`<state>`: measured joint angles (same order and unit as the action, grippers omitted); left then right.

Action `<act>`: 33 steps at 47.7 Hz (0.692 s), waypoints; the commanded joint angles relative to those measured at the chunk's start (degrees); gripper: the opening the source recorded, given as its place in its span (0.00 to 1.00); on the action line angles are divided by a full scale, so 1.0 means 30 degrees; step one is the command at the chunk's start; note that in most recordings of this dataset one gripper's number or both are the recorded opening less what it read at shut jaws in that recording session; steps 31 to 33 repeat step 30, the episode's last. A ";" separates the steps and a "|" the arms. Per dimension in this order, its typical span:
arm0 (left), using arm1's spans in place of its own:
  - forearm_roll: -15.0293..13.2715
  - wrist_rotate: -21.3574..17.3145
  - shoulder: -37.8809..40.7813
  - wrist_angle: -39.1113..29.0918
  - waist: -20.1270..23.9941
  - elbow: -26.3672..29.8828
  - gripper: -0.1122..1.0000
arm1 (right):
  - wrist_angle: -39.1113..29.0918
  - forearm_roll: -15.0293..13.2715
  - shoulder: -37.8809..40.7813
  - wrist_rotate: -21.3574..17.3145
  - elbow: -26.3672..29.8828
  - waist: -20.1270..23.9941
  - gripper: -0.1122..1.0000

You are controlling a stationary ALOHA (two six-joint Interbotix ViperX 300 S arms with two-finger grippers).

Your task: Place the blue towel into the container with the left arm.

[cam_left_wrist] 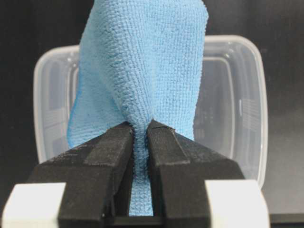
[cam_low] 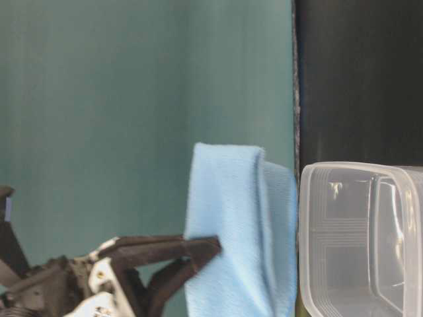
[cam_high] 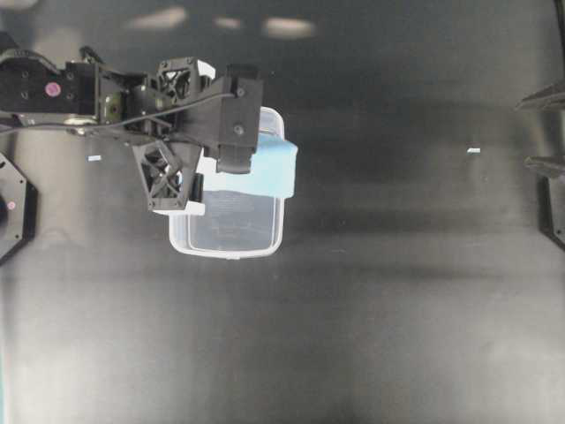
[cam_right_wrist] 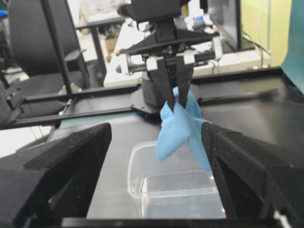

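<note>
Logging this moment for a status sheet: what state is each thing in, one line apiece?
blue towel: bunched, lifted off the table, hanging from the left gripper above the container.
container: upright, open, nothing inside yet.
left gripper: shut on the blue towel, over the container.
right gripper: open, holding nothing, parked away from the container.

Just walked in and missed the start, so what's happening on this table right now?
The left gripper has its jaws shut on a light blue microfibre towel, holding it bunched and hanging in the air over one end of the clear plastic rectangular tub on the black table. The tub looks empty; the towel is not inside yet. The right gripper sits open at the far side, holding nothing.
</note>
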<state>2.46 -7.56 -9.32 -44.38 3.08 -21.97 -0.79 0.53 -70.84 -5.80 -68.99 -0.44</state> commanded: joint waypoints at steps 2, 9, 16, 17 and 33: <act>0.0059 0.0059 -0.0322 0.0439 0.0117 -0.0205 0.16 | 0.0205 0.0029 0.0264 -0.0059 0.0146 -0.0059 0.77; 0.0059 0.0117 -0.0117 0.0645 0.0146 -0.0410 0.16 | 0.0234 0.0059 0.0264 -0.0088 0.0117 -0.0059 0.77; 0.0059 0.0059 -0.0029 0.0967 0.0176 -0.0732 0.16 | 0.0234 0.0029 0.0264 -0.0088 0.0117 -0.0029 0.77; 0.0059 0.0088 -0.0029 0.1055 0.0205 -0.0791 0.16 | 0.0234 0.0059 0.0264 -0.0117 0.0146 -0.0059 0.77; 0.0059 0.0732 -0.0029 0.1494 0.0264 -0.1523 0.38 | 0.0264 0.0059 0.0264 -0.0117 0.0117 -0.0059 0.77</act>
